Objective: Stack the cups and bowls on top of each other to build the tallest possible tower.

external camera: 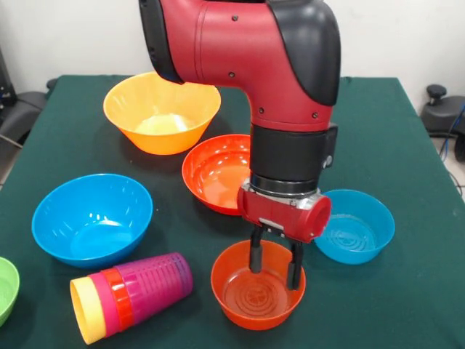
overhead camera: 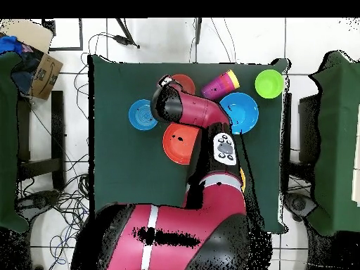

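The arm descends over the green tabletop [external camera: 407, 145], and its pincer [external camera: 275, 267] hangs over the small orange bowl [external camera: 258, 298] at the front edge. The two black fingers [external camera: 256, 256] stand apart, with nothing between them, and their tips sit at about the rim height of the bowl, close to its far wall; contact with the bowl cannot be judged. The tower [external camera: 131, 294] lies on its side just left of this bowl: nested cups with the purple one outermost and the orange-red, crimson and yellow rims showing at the open end, which faces left. The large blue bowl [external camera: 92, 218] stands upright just behind the tower. The green bowl [external camera: 6, 289] is cut off by the left edge. The large orange-yellow bowl [external camera: 161, 113] stands at the back, and the shallow red-orange bowl [external camera: 216, 173] sits between it and the arm, partly hidden by the wrist. The small blue bowl [external camera: 354, 225] stands right of the pincer, near the small orange bowl. All bowls rest separately, open side up.
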Controlling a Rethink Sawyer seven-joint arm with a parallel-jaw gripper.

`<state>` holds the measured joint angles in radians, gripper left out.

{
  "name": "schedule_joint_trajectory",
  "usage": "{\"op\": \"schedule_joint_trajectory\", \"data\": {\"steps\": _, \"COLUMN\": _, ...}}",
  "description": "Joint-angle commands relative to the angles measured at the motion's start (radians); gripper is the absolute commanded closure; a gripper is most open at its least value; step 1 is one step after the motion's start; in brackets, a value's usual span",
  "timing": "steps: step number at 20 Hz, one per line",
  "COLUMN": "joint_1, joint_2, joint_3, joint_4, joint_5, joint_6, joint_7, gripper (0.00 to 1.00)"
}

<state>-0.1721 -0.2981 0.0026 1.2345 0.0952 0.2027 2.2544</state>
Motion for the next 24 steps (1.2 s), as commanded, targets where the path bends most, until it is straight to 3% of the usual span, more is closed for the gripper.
{"op": "schedule_joint_trajectory", "data": {"steps": 1, "joint_1": -0.073, "joint_2": -0.073, "joint_3": 0.061, "joint_4": 0.082, "joint_5": -0.046, "joint_6": 0.113, "joint_7": -0.018, "gripper": 0.00}}
{"op": "schedule_joint_trajectory", "data": {"steps": 9, "joint_1": -0.167, "joint_2": -0.137, "joint_3": 0.105, "joint_4": 0.034, "joint_5": -0.057, "joint_6": 0.239, "joint_7": -0.117, "gripper": 0.00}}
{"op": "schedule_joint_trajectory", "data": {"steps": 14, "joint_1": -0.311, "joint_2": -0.170, "joint_3": 0.237, "joint_4": 0.077, "joint_5": -0.098, "joint_6": 0.241, "joint_7": -0.250, "gripper": 0.00}}
{"op": "schedule_joint_trajectory", "data": {"steps": 20, "joint_1": -0.430, "joint_2": -0.223, "joint_3": 0.362, "joint_4": 0.134, "joint_5": -0.127, "joint_6": 0.290, "joint_7": -0.310, "gripper": 0.00}}
{"op": "schedule_joint_trajectory", "data": {"steps": 24, "joint_1": -0.505, "joint_2": -0.215, "joint_3": 0.465, "joint_4": 0.148, "joint_5": -0.140, "joint_6": 0.300, "joint_7": -0.335, "gripper": 0.00}}
